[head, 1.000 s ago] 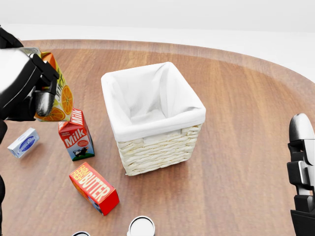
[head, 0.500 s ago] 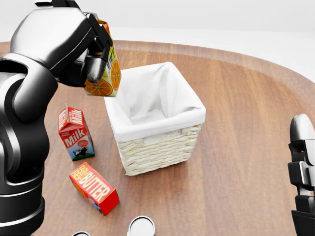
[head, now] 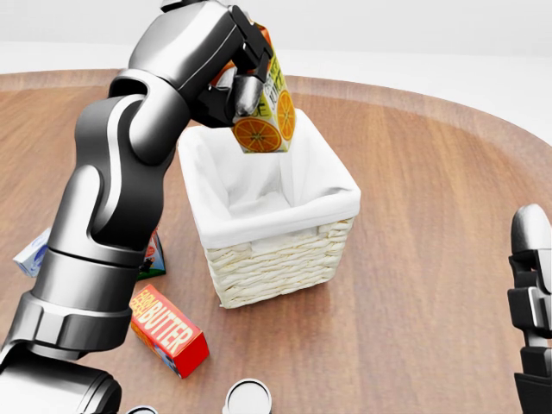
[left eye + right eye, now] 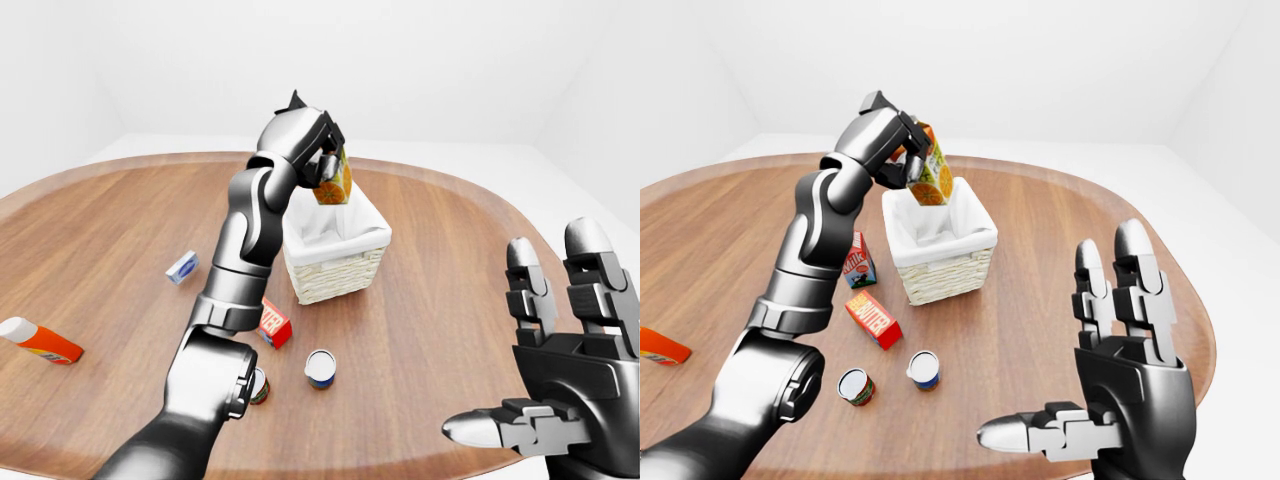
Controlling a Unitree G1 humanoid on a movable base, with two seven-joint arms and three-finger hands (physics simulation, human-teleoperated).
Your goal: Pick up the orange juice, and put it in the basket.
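Note:
The orange juice carton hangs tilted above the open top of the wicker basket, which has a white cloth lining. My left hand is shut on the carton, its fingers wrapped round the upper part. My left arm reaches up from the lower left of the head view and hides part of the table behind it. My right hand is open, fingers spread, low at the right of the right-eye view, far from the basket.
A milk carton, a red butter box and two cans lie left of and below the basket. A small blue-and-white box and an orange-and-white tube sit further left on the round wooden table.
My left arm has carried the orange juice from beside the milk carton up and to the right, until it hangs over the basket's opening. The right hand has stayed put.

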